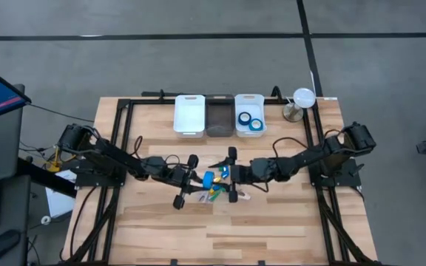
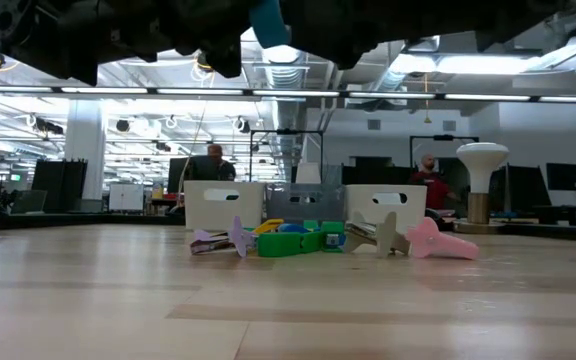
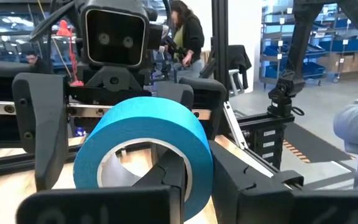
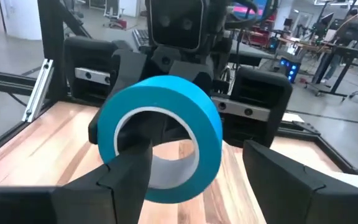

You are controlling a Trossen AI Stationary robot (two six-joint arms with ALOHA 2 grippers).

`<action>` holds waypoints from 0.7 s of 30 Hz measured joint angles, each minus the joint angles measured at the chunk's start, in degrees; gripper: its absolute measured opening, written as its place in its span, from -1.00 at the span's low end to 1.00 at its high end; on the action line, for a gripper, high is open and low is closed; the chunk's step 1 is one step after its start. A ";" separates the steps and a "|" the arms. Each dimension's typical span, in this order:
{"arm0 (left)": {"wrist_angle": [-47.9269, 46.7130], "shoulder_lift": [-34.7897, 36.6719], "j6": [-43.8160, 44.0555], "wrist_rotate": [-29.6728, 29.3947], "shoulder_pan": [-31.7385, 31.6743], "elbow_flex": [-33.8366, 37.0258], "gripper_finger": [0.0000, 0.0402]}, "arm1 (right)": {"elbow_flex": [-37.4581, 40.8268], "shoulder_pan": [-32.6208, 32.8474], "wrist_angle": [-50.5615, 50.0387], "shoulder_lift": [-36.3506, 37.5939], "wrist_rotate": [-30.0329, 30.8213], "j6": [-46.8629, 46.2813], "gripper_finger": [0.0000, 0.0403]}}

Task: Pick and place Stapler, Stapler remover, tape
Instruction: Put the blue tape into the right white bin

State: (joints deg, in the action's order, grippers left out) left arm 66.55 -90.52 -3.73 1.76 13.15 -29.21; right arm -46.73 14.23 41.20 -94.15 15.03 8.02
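Blue tape (image 1: 208,178) is up in the air over the middle of the table, and I've got both hands on the scene! My left gripper (image 1: 197,180) comes in from the left and has the roll by its wall: one finger (image 3: 166,180) sits inside the pale core, and the other presses just outside the ring. That's a narrow pinch, holding the tape clear of the wood. My right gripper (image 1: 226,176) faces it head-on from the other side, spread wide. One finger (image 4: 129,174) noses into the core, while its partner stands off to the side, apart from the roll.

Directly below, a little heap lies on the wooden table (image 1: 272,222): a green piece (image 2: 293,240), yellow bits, and a pink item (image 2: 438,240) at the edge of the pile.

Along the far edge of the table stand three bins side by side: a white bin (image 1: 189,114), a dark bin (image 1: 219,116) and a second white bin (image 1: 249,100). Two more blue rolls (image 1: 256,124) rest in that last one. A white-domed lamp (image 1: 302,98) stands just beside it.
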 joint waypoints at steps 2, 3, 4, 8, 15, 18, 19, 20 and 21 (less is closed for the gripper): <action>-0.02 0.02 0.00 -0.05 0.00 -0.02 -0.83 | -0.03 -0.60 -0.02 0.11 0.24 0.05 0.21; -0.13 0.02 0.00 -0.07 -0.03 -0.02 -0.83 | -0.02 -0.92 -0.47 0.40 0.73 0.07 0.21; -0.14 0.02 0.00 -0.11 -0.04 -0.02 -0.83 | 0.01 -1.26 -0.66 0.74 1.29 0.05 0.21; -0.37 0.02 0.00 -0.57 -0.09 -0.02 -0.83 | -0.03 -2.47 -0.35 0.90 1.44 -0.03 0.21; -0.44 0.00 0.02 -0.72 -0.11 0.02 -0.83 | -0.03 -2.94 -0.25 0.35 1.16 -0.72 -0.05; -0.69 0.00 -0.02 -0.95 -0.11 0.00 -0.83 | -0.03 -2.68 -0.42 0.35 -0.38 -0.28 -0.41; -0.68 0.00 -0.02 -1.06 -0.11 0.00 -0.83 | -0.03 -2.55 -0.44 0.35 -1.09 -0.07 -0.56; -0.76 0.00 -0.19 -0.92 -0.11 -0.02 -0.83 | -0.03 -2.51 -0.43 0.34 -1.46 0.05 -0.70; -0.81 0.00 -0.28 -1.11 -0.09 -0.08 -0.83 | -0.05 -2.52 -0.42 0.32 -1.89 0.36 -0.83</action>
State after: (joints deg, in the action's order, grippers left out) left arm 65.74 -90.52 -4.01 0.65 13.06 -29.29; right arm -46.78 11.70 40.77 -93.83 13.14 8.39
